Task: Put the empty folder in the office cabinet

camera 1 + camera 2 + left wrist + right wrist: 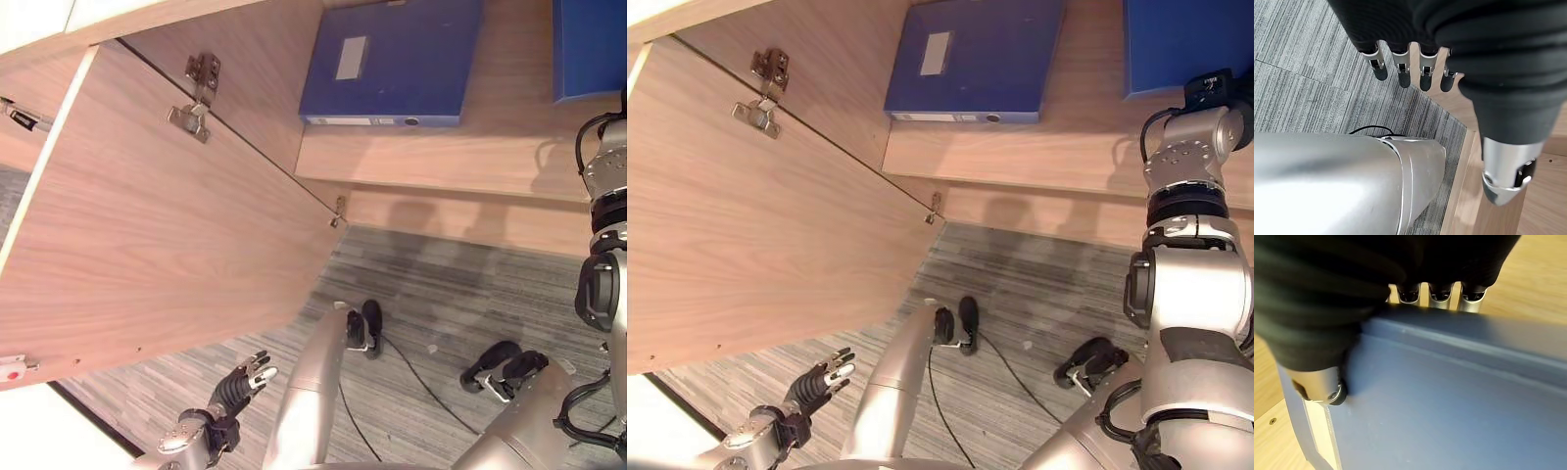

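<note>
A blue folder (1449, 401) is at the right end of the wooden cabinet shelf (441, 152), also seen as a blue slab (1181, 39) at the top right of the eye views. My right hand (1322, 308) is shut on it: the fingers (1442, 301) hook over its far edge and the thumb presses on its near face. My left hand (238, 384) hangs low over the carpet, below the open door, with its fingers (1400, 73) straight and nothing in them.
A second blue folder (392, 59) with a white label lies flat on the same shelf, left of the held one. The open cabinet door (147, 215) swings out on the left, its hinges (196, 98) showing. Grey carpet (441, 294) lies below.
</note>
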Robot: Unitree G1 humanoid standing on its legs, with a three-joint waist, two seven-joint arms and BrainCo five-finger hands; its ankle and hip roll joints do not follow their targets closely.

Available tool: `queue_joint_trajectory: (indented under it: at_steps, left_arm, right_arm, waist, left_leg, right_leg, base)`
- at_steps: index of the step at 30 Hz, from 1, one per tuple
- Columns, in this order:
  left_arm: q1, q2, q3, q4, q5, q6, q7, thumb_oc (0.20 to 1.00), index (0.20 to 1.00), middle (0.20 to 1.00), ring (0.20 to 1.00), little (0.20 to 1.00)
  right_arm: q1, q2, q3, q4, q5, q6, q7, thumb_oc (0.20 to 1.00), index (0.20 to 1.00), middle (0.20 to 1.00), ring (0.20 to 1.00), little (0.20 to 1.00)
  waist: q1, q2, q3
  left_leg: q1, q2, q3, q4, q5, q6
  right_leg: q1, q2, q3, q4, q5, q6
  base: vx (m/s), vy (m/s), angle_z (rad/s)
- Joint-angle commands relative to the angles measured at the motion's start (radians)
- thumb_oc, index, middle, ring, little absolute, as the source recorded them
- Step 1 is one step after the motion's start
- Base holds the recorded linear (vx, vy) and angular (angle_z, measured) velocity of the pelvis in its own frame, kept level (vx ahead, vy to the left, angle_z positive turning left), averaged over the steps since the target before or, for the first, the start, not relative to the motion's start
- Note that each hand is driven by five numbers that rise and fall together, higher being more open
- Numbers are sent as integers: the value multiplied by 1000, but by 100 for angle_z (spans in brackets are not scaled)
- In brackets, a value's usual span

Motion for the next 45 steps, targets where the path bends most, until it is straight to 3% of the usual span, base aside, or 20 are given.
queue_joint_trajectory:
  at_steps: [1, 20, 21, 24, 30, 33, 37, 45]
  left_arm:
    - [17, 36, 46, -33, 6, -31, 14, 1000, 1000, 1000, 1000, 1000]
    - [25, 67, 69, -28, 14, -41, 21, 1000, 1000, 1000, 1000, 1000]
    - [27, 70, 73, -31, 12, -43, 22, 1000, 1000, 1000, 1000, 1000]
    - [28, 73, 76, -28, 14, -43, 24, 1000, 1000, 1000, 1000, 1000]
    - [70, 104, 131, -15, 19, -42, -32, 1000, 1000, 1000, 1000, 1000]
    - [90, 126, 142, -33, 3, -24, -61, 1000, 1000, 1000, 1000, 1000]
    - [113, 154, 150, -41, -13, -6, -93, 1000, 1000, 1000, 1000, 1000]
    - [136, 175, 169, -26, 1, 19, -148, 1000, 1000, 1000, 1000, 1000]
  right_arm:
    - [-66, -42, 19, -139, 22, -72, 10, 200, 200, 200, 200, 200]
    - [-54, -23, -24, -130, 34, -93, -12, 200, 200, 200, 200, 200]
    - [-50, -21, -28, -133, 37, -94, -11, 1000, 1000, 1000, 1000, 1000]
    - [-41, -12, -25, -130, 49, -87, 2, 1000, 1000, 1000, 1000, 1000]
    - [-34, -78, 300, 77, -237, 208, 191, 1000, 1000, 1000, 1000, 1000]
    - [-42, -62, 395, 168, -302, 300, 289, 1000, 1000, 1000, 1000, 1000]
    - [-37, -50, 463, 258, -386, 365, 374, 1000, 1000, 1000, 1000, 1000]
    - [-35, -54, 595, 324, -609, 429, 518, 1000, 1000, 1000, 1000, 1000]
  waist:
    - [4, 21, 33]
    - [16, 42, 26]
    - [17, 41, 24]
    - [17, 34, 22]
    - [5, -12, 33]
    - [-12, -30, 36]
    - [-21, -45, 29]
    - [-17, -59, 24]
  left_leg:
    - [12, 27, 2, -9, -79, -18]
    - [-63, 39, 6, 100, -117, -14]
    - [-68, 43, 4, 100, -117, -15]
    - [-69, 44, 2, 102, -117, -15]
    - [-53, 70, 11, 72, -107, -23]
    - [-48, 77, 17, 53, -96, -22]
    - [-38, 82, 20, 30, -91, -24]
    - [-27, 89, 23, 3, -81, -26]
  right_leg:
    - [51, 9, 61, -33, -64, 47]
    - [-34, -1, 111, 54, -95, 47]
    - [-39, -1, 114, 55, -95, 49]
    - [-37, 1, 113, 56, -94, 50]
    - [-29, 20, 106, 20, -71, 45]
    - [-27, 32, 99, -4, -56, 37]
    - [-22, 41, 89, -30, -45, 35]
    - [-6, 43, 69, -64, -26, 39]
  base:
    - [0, 0, 0]
    - [3, 3, 0]
    - [0, 0, 0]
    - [0, 0, 0]
    - [-23, -9, -5]
    - [-29, 1, -14]
    - [-10, -1, -14]
    - [-8, -4, -6]
